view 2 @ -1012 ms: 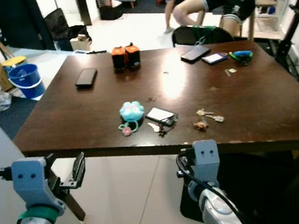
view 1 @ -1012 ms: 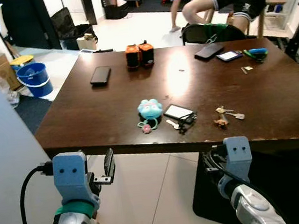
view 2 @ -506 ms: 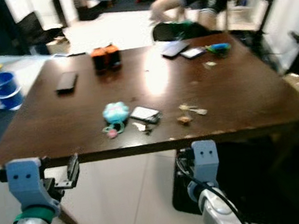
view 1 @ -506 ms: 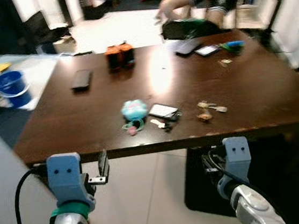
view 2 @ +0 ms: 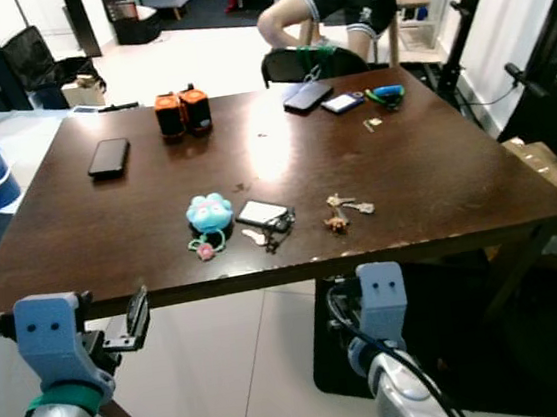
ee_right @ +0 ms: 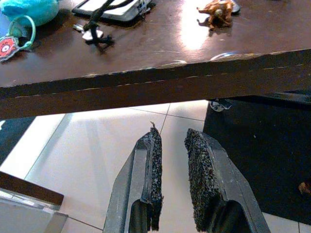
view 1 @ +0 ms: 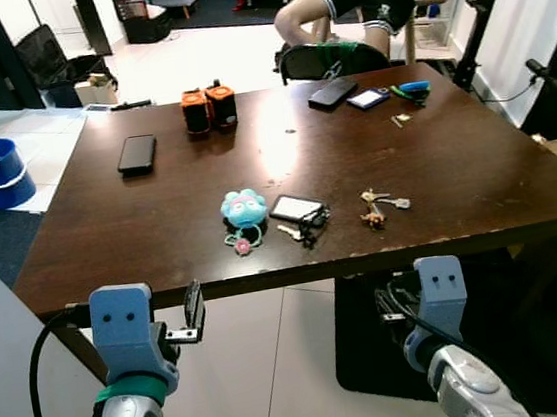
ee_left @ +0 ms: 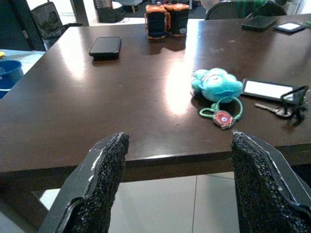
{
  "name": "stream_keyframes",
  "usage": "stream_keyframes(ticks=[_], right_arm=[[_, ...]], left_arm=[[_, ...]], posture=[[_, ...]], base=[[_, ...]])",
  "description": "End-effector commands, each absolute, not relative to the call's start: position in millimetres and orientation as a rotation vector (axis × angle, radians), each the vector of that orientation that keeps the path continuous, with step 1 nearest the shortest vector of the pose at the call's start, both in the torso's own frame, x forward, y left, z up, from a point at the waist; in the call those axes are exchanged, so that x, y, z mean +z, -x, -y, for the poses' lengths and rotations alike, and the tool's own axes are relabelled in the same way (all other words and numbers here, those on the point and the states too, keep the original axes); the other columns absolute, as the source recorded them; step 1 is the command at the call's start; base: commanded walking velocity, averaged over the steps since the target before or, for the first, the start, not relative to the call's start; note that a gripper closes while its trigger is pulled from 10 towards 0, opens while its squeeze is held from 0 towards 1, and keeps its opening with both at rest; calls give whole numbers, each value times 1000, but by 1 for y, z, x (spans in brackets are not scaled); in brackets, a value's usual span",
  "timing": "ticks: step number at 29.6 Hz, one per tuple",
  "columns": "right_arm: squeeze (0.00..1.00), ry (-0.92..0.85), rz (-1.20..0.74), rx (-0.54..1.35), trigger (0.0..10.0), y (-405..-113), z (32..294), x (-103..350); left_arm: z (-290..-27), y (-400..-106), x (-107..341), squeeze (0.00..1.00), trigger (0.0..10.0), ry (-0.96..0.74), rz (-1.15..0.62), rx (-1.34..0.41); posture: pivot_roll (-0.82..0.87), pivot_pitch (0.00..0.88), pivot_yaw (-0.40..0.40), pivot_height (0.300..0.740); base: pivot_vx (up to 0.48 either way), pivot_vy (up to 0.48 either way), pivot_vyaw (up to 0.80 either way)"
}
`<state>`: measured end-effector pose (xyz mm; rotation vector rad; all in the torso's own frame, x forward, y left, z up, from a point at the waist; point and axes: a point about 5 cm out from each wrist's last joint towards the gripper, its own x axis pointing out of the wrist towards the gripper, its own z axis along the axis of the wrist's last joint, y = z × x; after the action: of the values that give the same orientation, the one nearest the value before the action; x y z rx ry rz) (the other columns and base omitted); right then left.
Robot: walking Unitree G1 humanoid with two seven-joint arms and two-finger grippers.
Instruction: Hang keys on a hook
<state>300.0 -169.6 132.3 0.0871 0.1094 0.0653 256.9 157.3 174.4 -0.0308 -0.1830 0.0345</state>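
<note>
We see our left tool point(ee_left: 177, 182) spread wide before the dark brown wooden tabletop point(ee_left: 121, 97), teal plush keychain point(ee_left: 216, 85) centre-right.
</note>
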Motion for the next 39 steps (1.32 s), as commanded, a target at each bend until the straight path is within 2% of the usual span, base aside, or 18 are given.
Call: stream_keyframes(ticks=[1, 7, 21, 25, 28, 33, 39], right_arm=[[0, -104, -129, 59, 10000, -298, 171, 128], [0, -105, -128, 57, 10000, -297, 171, 128], [0, -104, -129, 55, 10000, -298, 171, 129], [0, -104, -129, 55, 10000, -298, 171, 129], [0, -107, -130, 53, 10000, -298, 171, 129], [0, -111, -132, 52, 10000, -298, 172, 129], [0, -114, -133, 52, 10000, -298, 172, 129]], left_arm=[[-160, -256, 167, 0, 10000, 10, 143, 51], [-160, -257, 167, 0, 10000, 7, 142, 53], [-159, -257, 169, 0, 10000, 25, 144, 56], [-159, -257, 169, 0, 10000, 60, 140, 54], [-158, -257, 169, 0, 10000, 109, 123, 45], [-157, -257, 170, 0, 10000, 100, 132, 32], [-155, -256, 170, 0, 10000, 79, 140, 24]], posture=[[-210, 107, 136, 740], [-210, 107, 136, 740], [-209, 114, 133, 740], [-209, 114, 133, 740], [-209, 114, 133, 740], [-209, 114, 133, 740], [-209, 114, 133, 740]], base=[[0, 0, 0], [0, 0, 0], [0, -471, 0], [0, 0, 0], [0, 480, 0], [0, 480, 0], [0, 0, 0]])
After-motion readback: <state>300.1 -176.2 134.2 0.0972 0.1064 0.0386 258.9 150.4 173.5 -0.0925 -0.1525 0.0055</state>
